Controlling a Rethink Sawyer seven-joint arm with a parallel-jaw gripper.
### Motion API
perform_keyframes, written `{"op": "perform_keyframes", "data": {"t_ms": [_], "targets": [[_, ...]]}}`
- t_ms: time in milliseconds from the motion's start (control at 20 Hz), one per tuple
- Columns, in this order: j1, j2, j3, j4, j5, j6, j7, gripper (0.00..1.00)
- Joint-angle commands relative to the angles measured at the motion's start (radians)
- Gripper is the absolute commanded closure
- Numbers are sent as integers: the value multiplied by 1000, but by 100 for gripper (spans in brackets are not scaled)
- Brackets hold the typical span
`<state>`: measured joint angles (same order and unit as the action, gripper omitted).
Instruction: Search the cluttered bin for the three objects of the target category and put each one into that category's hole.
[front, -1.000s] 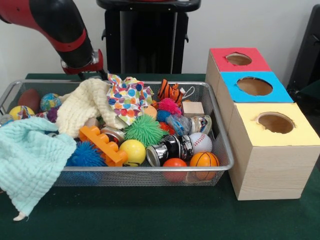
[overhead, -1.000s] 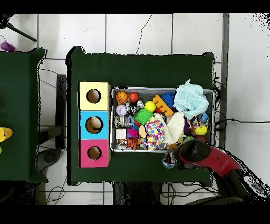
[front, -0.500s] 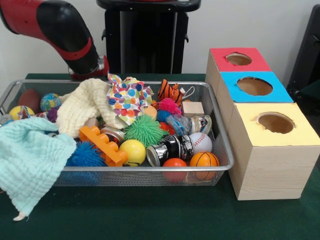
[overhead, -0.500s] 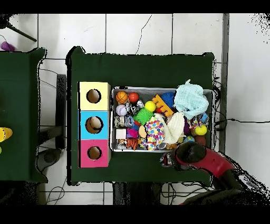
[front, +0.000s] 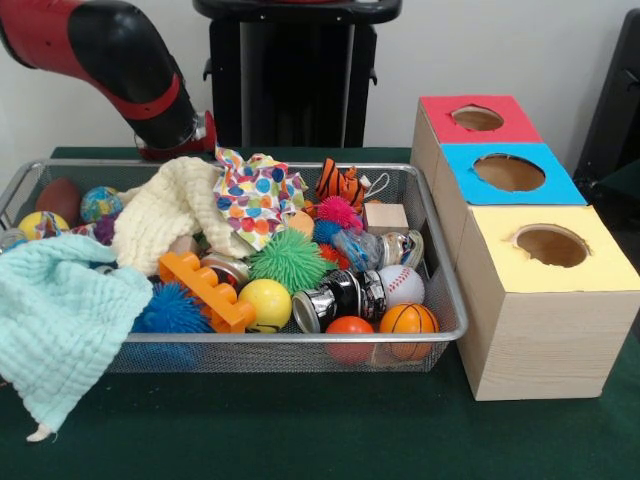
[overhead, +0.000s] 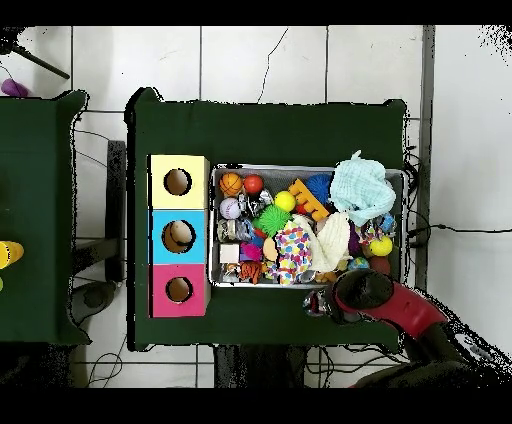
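Note:
A wire mesh bin (front: 445, 300) (overhead: 403, 180) holds mixed toys: a baseball (front: 402, 284), a basketball (front: 408, 320) (overhead: 231, 183), an orange ball (front: 349, 327), a yellow ball (front: 265, 302) and a green spiky ball (front: 290, 260) (overhead: 268, 219). Three wooden boxes stand beside it, topped red (front: 478, 119) (overhead: 179, 290), blue (front: 510, 172) (overhead: 179, 237) and yellow (front: 551, 246) (overhead: 178, 182), each with a round hole. My gripper (front: 178, 148) (overhead: 318, 304) hangs just behind the bin's far rim, beyond the cream cloth (front: 170, 208). Nothing shows in its grasp.
A mint cloth (front: 60, 320) (overhead: 362, 187) drapes over the bin's left front corner. A dotted cloth (front: 258, 195), an orange block (front: 205, 290), shiny cans (front: 340, 297), a wooden cube (front: 385, 217) and a tiger toy (front: 340, 184) crowd the bin. Only bare wood shows inside the blue box's hole.
The arm's end has drifted a little right along the bin's far rim in the front view, and outward from the bin in the overhead view. The toys have not moved.

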<state>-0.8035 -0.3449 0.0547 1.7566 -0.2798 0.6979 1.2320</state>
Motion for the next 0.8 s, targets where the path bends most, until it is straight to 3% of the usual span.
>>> {"op": "perform_keyframes", "data": {"t_ms": [50, 800], "targets": [[-20, 163, 103, -62, -70, -180, 14, 100], [-26, 129, 114, -37, -77, -179, 26, 100]]}}
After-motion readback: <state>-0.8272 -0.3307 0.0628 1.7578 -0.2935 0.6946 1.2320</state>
